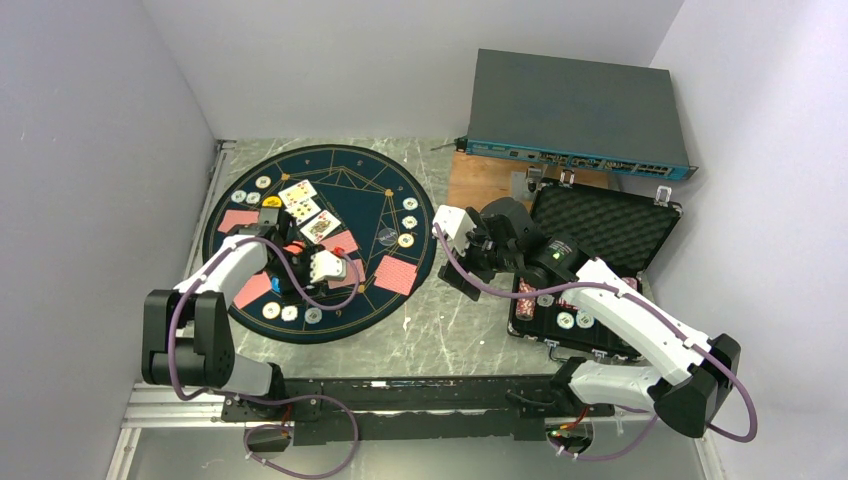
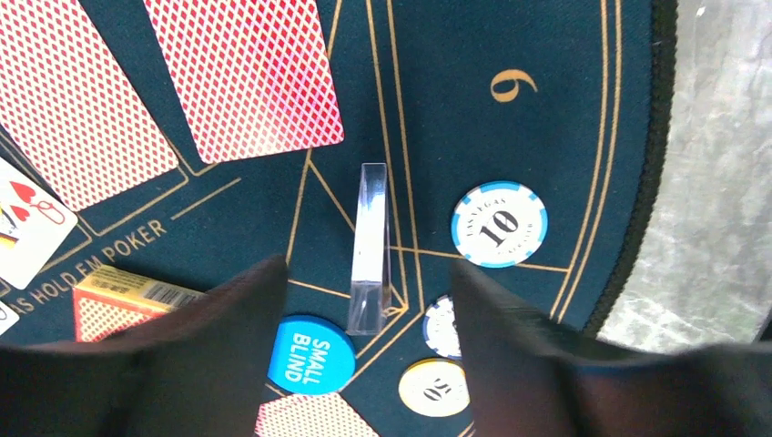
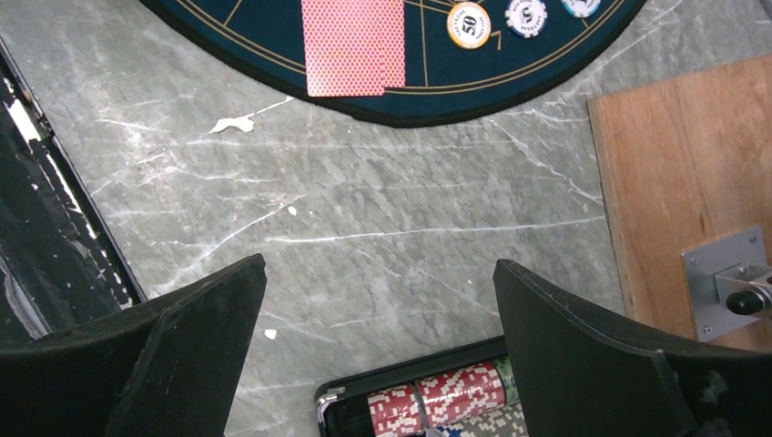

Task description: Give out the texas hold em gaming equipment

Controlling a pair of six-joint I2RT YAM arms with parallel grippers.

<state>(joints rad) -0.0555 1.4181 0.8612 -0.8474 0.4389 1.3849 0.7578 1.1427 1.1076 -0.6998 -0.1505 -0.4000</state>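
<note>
Left gripper [image 2: 369, 269]: hanging over the mat [image 2: 546, 118], fingers spreading wide, gripping nothing.
Clear slab [image 2: 370, 241]: standing on edge on the mat between those fingers, touching neither.
Right gripper [image 3: 380, 266]: hanging just off the mat's right edge, fingers spreading wide, carrying nothing.
Red-backed cards [image 2: 246, 73]: lying face-down on the mat.
"10" chip [image 2: 499, 224]: sitting on the mat near its rim.
Blue "small blind" disc [image 2: 310, 354]: resting on the mat.
Stacked chips [image 3: 446, 391]: lying in the case [image 1: 600, 225], right of the mat.
</note>
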